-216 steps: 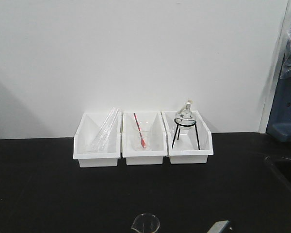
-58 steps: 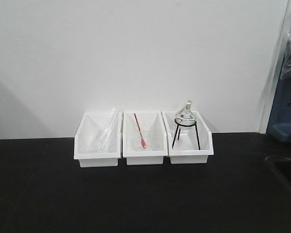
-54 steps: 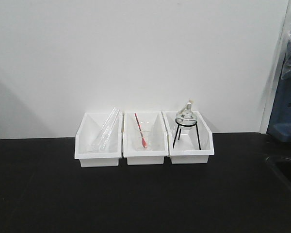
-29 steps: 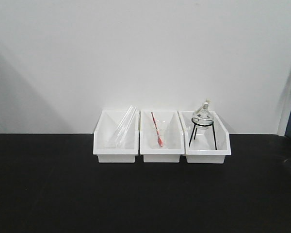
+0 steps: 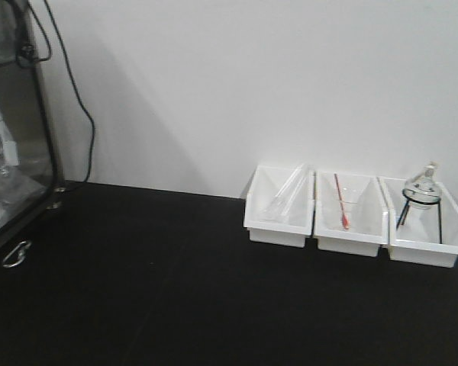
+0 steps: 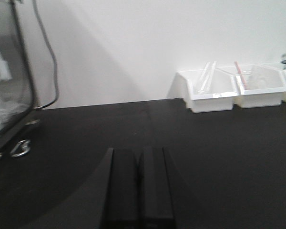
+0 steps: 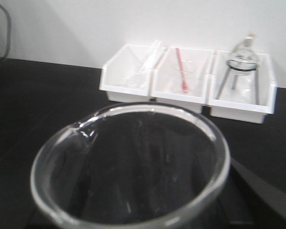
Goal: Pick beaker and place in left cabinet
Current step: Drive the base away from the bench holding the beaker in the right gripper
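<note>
We have swung left: white bins (image 5: 351, 245) now at three o'clock, dark-framed case (image 5: 19, 152) at nine. Right claw (image 7: 148, 200) grips the beaker (image 7: 129, 164), likely cabinet-bound; left claw (image 6: 139, 186) closed, empty.

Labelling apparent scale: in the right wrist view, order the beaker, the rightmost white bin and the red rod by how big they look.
1. beaker, largest only through nearness to the camera
2. rightmost white bin
3. red rod

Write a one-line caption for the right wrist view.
Clear beaker with its spout at image left fills the foreground; three white bins sit behind on the black counter.
</note>
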